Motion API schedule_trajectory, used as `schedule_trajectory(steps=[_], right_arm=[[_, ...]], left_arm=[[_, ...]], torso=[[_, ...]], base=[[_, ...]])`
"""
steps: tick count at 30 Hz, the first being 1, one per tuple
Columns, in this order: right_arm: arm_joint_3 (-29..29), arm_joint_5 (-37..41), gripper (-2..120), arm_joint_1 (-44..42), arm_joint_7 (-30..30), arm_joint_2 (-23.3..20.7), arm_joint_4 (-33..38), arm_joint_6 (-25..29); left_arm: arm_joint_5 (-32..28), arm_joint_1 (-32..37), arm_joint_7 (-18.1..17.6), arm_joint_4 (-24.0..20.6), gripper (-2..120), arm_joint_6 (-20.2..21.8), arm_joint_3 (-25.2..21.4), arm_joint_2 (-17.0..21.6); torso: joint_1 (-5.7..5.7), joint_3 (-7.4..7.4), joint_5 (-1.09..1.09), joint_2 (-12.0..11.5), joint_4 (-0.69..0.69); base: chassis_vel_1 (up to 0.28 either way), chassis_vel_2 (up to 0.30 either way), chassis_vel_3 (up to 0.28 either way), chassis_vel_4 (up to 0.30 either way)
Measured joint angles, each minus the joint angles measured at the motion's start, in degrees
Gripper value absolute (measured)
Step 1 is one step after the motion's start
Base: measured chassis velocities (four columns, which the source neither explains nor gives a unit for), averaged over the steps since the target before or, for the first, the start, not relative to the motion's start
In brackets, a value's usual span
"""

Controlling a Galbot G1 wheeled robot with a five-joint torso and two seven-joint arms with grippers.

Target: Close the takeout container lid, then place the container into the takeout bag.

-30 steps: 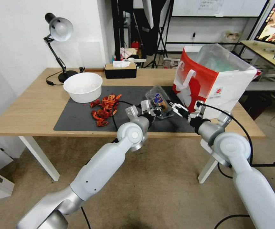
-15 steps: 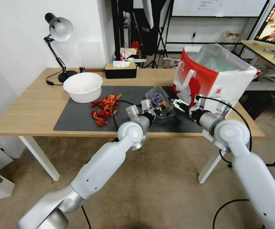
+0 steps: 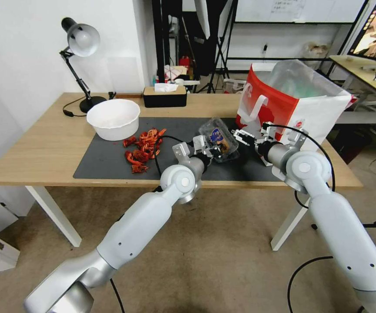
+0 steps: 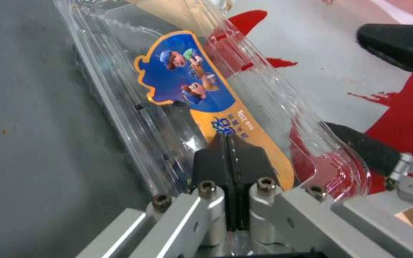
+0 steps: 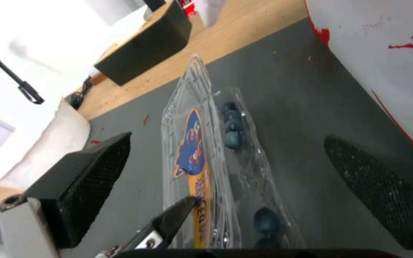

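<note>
lid [image 4: 202, 107] | sticker [image 4: 194, 86]: cartoon figures, small print unreadable | takeout bag [image 3: 299, 124]: logo unreadable

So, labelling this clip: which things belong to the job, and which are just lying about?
Job: clear plastic clamshell takeout container with blueberries, its stickered lid, red-and-white paper takeout bag, left gripper, right gripper.
Lying about: round white bowl, red scraps, desk lamp, tissue box.

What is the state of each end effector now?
Left end effector: closed, pinching the lid of the berry box.
Right end effector: open, holding nothing, beside the box.
</note>
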Motion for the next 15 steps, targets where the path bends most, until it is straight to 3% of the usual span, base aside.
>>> schedule_trajectory(steps=[15], right_arm=[[-1.49,-0.57,100,2.33,-0.21,0.30,-2.88,-1.44]], left_arm=[[0.77,-1.05,-0.06,0.33,0,2.16,0.95,0.63]], torso=[[0.00,0.00,0.00,0.00,0.00]], base=[[0.000,0.000,0.000,0.000]])
